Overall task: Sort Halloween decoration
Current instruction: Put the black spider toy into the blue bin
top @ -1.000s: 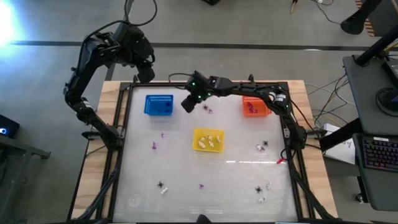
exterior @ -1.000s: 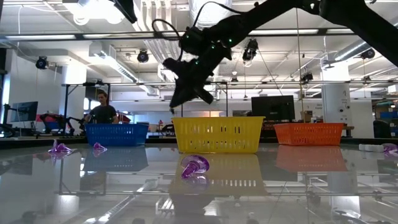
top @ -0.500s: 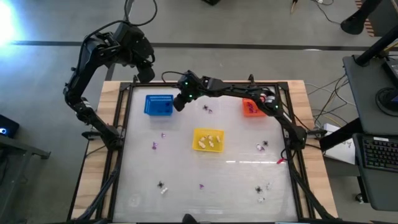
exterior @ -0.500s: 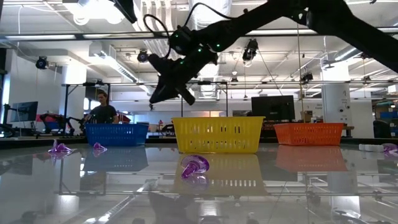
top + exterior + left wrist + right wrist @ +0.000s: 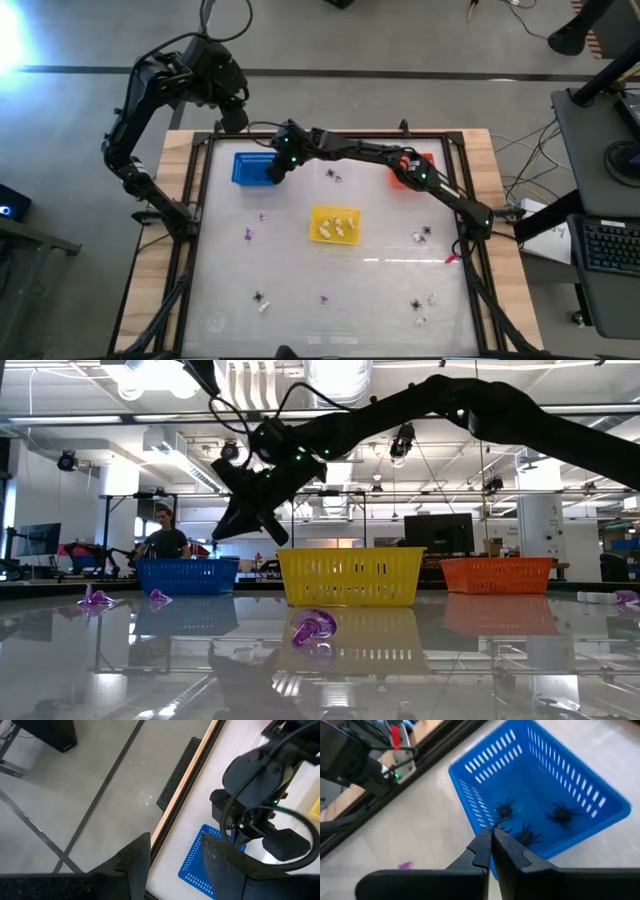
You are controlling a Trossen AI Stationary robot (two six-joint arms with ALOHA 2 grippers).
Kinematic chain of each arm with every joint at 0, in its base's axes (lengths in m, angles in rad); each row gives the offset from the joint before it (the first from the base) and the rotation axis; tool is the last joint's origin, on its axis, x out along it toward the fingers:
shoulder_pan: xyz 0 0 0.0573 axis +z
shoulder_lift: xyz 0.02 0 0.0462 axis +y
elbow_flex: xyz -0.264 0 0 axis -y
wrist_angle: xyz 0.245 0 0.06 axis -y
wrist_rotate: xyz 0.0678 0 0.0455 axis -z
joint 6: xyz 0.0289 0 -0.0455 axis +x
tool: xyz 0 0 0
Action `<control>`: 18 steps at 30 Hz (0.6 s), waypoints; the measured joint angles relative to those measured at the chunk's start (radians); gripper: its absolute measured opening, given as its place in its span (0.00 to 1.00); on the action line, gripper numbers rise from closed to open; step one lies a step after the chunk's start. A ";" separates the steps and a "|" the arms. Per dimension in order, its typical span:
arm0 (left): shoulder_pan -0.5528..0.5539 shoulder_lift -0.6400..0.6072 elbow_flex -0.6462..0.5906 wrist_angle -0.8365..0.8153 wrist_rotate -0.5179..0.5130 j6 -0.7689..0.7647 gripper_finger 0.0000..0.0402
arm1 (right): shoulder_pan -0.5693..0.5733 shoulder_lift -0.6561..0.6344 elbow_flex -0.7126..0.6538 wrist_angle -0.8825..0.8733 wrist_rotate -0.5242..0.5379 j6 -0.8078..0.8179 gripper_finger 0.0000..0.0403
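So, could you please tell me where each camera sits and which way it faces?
High: overhead, straight down on the table; both arms show.
Low: table height, looking level at the baskets; the right arm crosses above.
Left wrist: off the table's edge, looking down past its open fingers.
Right wrist: above the blue basket, fingers shut.
Shared: all four show the blue basket.

Blue basket (image 5: 255, 168); yellow basket (image 5: 334, 225); orange basket (image 5: 404, 176), partly hidden.
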 joint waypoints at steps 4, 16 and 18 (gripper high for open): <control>0.000 -0.003 0.000 0.000 0.000 0.001 0.39 | 0.000 0.004 0.000 0.004 0.001 0.002 0.02; 0.000 -0.003 0.000 0.000 0.000 0.001 0.39 | 0.000 0.006 -0.006 -0.001 0.008 -0.006 0.02; 0.000 -0.003 0.000 0.000 0.000 0.001 0.39 | 0.000 0.006 -0.006 -0.002 0.012 -0.007 0.03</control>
